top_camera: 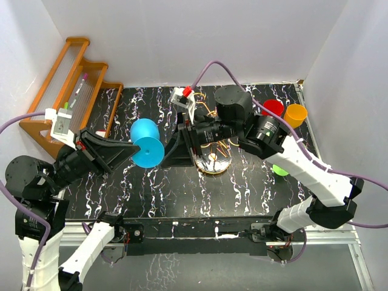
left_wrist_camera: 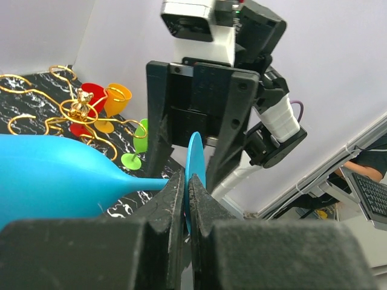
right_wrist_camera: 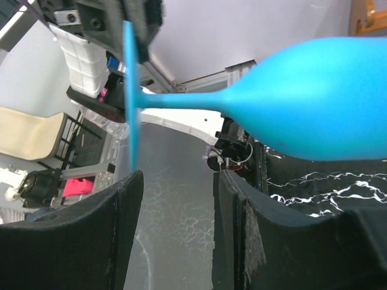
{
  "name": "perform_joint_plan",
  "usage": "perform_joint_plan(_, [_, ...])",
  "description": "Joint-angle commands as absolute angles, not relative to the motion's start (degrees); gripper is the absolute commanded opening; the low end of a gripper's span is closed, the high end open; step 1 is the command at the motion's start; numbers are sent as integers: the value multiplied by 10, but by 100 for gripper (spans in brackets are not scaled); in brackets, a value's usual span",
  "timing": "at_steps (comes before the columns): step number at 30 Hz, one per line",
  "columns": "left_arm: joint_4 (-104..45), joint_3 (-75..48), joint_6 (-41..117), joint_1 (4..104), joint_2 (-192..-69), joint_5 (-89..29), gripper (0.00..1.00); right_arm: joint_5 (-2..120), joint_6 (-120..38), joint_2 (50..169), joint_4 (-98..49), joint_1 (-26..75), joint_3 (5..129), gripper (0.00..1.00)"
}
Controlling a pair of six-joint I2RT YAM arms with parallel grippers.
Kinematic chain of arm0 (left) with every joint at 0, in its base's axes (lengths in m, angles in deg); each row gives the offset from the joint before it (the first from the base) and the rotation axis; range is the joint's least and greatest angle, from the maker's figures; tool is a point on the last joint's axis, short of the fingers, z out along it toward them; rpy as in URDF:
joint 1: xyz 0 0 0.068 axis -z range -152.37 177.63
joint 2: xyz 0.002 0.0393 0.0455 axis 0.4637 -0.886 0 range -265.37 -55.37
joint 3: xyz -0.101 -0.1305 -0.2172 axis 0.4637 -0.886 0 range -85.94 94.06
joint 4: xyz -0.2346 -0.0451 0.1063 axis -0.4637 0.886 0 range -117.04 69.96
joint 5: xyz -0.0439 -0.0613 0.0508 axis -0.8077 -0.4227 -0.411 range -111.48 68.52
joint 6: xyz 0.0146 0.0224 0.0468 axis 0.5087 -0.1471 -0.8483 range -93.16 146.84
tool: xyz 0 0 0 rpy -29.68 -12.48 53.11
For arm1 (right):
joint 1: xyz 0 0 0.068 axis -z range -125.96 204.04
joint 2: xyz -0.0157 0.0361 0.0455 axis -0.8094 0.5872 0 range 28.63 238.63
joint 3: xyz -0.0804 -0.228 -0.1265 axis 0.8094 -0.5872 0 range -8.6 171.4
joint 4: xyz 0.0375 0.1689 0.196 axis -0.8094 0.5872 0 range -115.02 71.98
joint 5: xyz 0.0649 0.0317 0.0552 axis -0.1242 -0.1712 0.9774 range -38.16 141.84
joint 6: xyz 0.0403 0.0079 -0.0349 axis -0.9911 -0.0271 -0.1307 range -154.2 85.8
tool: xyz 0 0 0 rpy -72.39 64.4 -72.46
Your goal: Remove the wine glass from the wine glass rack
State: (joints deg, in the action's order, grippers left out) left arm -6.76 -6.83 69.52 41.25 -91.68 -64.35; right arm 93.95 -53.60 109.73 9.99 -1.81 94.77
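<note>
The blue wine glass (top_camera: 145, 142) lies on its side in the air, left of the gold wire rack (top_camera: 213, 159) and apart from it. My left gripper (top_camera: 129, 150) is shut on the edge of the glass's foot; in the left wrist view the foot disc (left_wrist_camera: 195, 154) is pinched between the gripper's (left_wrist_camera: 187, 181) jaws and the bowl (left_wrist_camera: 48, 175) points left. My right gripper (top_camera: 171, 151) is open and empty between the glass and the rack. In the right wrist view the stem (right_wrist_camera: 181, 101) runs just past the open gripper (right_wrist_camera: 178, 181).
Red (top_camera: 273, 108), orange (top_camera: 296, 114) and green (top_camera: 280, 170) glasses stand right of the rack. They also show in the left wrist view, behind the rack's gold loops (left_wrist_camera: 78, 112). An orange-brown wooden stepped shelf (top_camera: 66, 85) stands at the back left. White walls close the back and both sides.
</note>
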Motion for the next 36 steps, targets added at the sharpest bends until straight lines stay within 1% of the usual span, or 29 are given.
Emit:
perform_joint_plan(1, [-62, -74, 693, 414, -921, -648, 0, 931, -529, 1097, 74, -39, 979, 55])
perform_joint_plan(13, [-61, -89, 694, 414, -917, -652, 0, 923, -534, 1106, 57, -55, 982, 54])
perform_joint_plan(21, [-61, -112, 701, 414, -904, -663, 0, 908, -543, 1128, 43, -61, 1002, 49])
perform_joint_plan(23, [-60, -115, 702, 414, -903, -665, 0, 908, -543, 1137, 47, -64, 1010, 43])
perform_joint_plan(24, [-61, -118, 703, 414, -902, -666, 0, 906, -541, 1142, 53, -66, 1014, 34])
perform_joint_plan(25, [-60, -119, 702, 413, -902, -667, 0, 901, -538, 1146, 58, -68, 1017, 20])
perform_joint_plan(26, [-56, -119, 701, 413, -902, -665, 0, 890, -534, 1148, 64, -70, 1019, 10])
perform_joint_plan(28, [-40, -115, 696, 414, -903, -654, 0, 858, -523, 1144, 81, -76, 1020, 8])
perform_joint_plan(29, [-24, -110, 694, 414, -904, -643, 3, 837, -516, 1140, 90, -78, 1018, 8])
perform_joint_plan(30, [-4, -103, 694, 414, -907, -629, 13, 817, -507, 1133, 99, -80, 1012, 8])
perform_joint_plan(31, [17, -92, 696, 414, -909, -611, 19, 794, -497, 1124, 104, -80, 1003, 8])
perform_joint_plan(32, [37, -81, 702, 414, -913, -594, 21, 772, -484, 1115, 109, -81, 990, 8])
perform_joint_plan(33, [53, -74, 713, 414, -915, -577, 26, 749, -469, 1104, 114, -83, 976, 8])
perform_joint_plan(36, [91, -57, 764, 413, -917, -543, 34, 660, -395, 1079, 130, -99, 937, 8])
